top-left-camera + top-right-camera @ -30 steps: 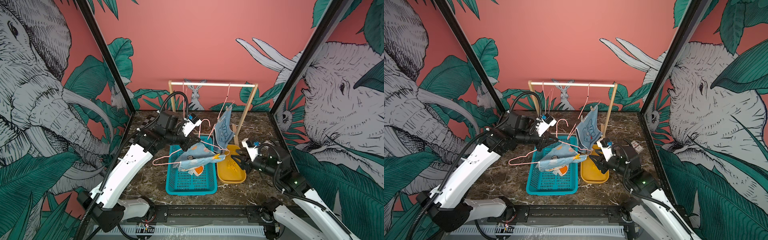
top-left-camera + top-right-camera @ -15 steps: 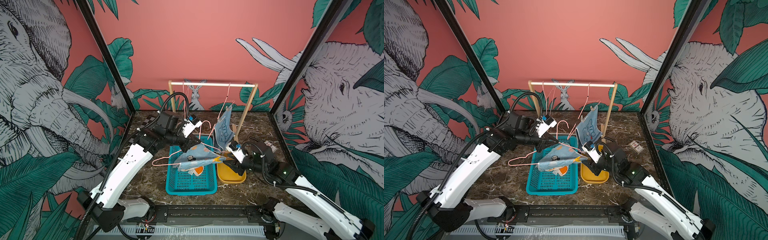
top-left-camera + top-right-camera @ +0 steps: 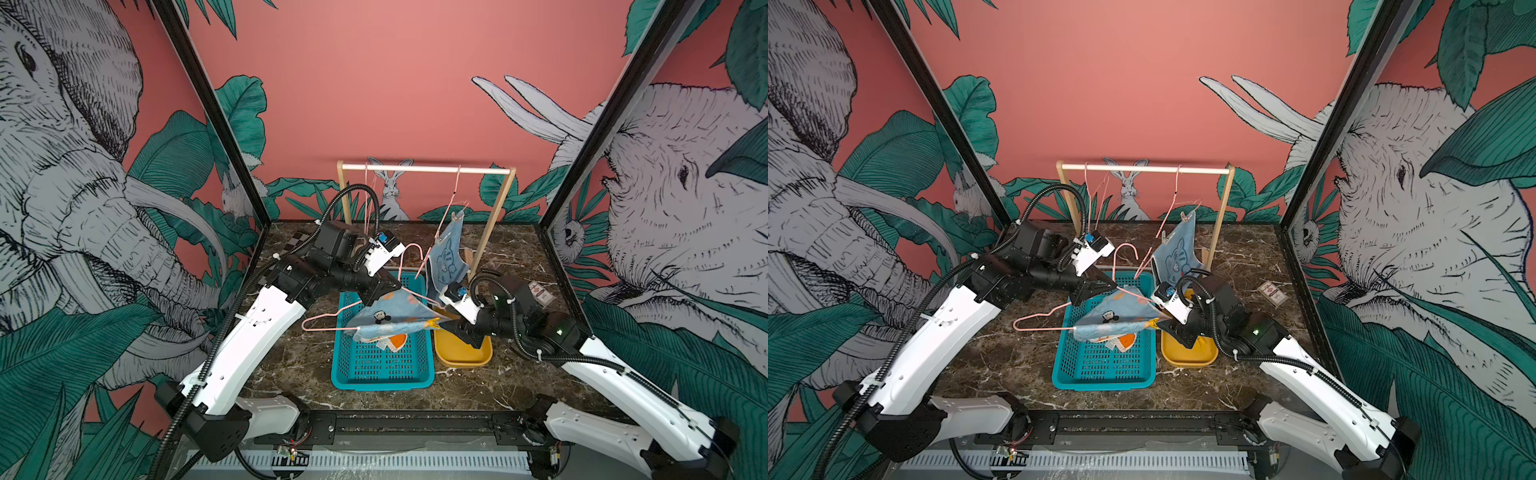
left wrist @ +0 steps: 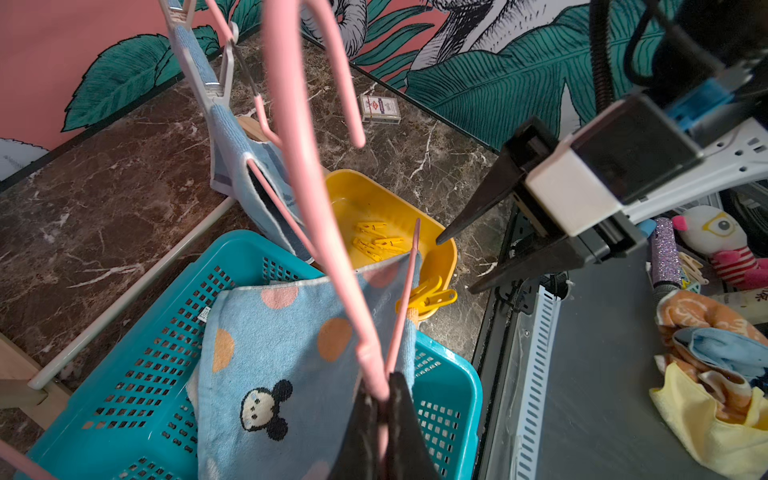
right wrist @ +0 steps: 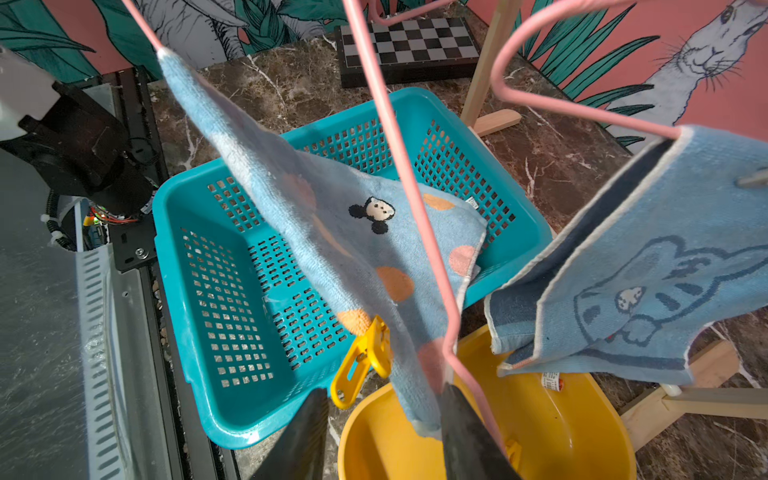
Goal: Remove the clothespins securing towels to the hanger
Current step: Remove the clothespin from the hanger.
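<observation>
**Yellow clothespin hangs at the tips of a robot's parted jaws**

A yellow clothespin (image 5: 365, 361) grips the lower corner of a spotted blue towel (image 5: 353, 232) with a mouse figure. It pins the cloth to a pink hanger (image 3: 328, 322) held tilted above a teal basket (image 3: 382, 370).

The right gripper (image 5: 382, 392) has its jaws apart, one dark finger on each side of the clothespin's tail and the towel corner. Whether either finger touches the clothespin cannot be told. The left gripper (image 4: 380, 395) is clamped on the hanger's neck, just below the hook, and bears the hanger over the basket.

Under the draped towel, a white-and-orange towel (image 3: 395, 341) lies crumpled inside the basket. Just beside the basket stands a yellow tray (image 5: 582, 436), with loose yellow clothespins (image 4: 374, 245) lying in it.

Behind the tray, a second blue towel (image 3: 446, 262) printed with an animal figure hangs from another pink hanger on a wooden rack (image 3: 424, 168), fastened by tan clothespins (image 4: 216, 83). A pack of cards (image 4: 380, 109) lies on the marble table (image 3: 291, 361), well apart from the tray.
</observation>
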Controlling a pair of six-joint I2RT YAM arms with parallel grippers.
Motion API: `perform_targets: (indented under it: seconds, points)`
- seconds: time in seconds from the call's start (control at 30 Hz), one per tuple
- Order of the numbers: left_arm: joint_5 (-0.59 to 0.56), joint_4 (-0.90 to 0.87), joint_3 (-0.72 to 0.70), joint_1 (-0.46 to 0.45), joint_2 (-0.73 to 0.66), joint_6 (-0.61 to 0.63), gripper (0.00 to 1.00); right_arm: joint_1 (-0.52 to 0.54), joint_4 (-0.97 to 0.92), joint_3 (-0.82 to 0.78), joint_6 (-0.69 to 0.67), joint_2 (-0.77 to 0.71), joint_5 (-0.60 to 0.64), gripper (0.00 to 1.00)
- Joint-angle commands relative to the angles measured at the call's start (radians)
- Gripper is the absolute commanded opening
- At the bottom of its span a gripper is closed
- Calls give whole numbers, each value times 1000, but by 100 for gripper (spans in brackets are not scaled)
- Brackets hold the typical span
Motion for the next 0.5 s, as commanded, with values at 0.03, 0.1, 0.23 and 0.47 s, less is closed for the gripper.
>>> perform_targets:
  seconds: [0.03, 0.1, 0.23, 0.47]
  points:
    - [29, -13, 34, 6, -2, 17, 0, 11, 5, 18, -23, 14, -39, 43]
    - [29, -15, 34, 6, -2, 15, 0, 12, 21, 13, -21, 20, -57, 43]
    - [29, -15, 34, 6, -4, 12, 0, 13, 46, 10, -20, 39, -82, 43]
    - [28, 0, 35, 6, -4, -1, 0, 30, 70, -22, -2, 51, -118, 42]
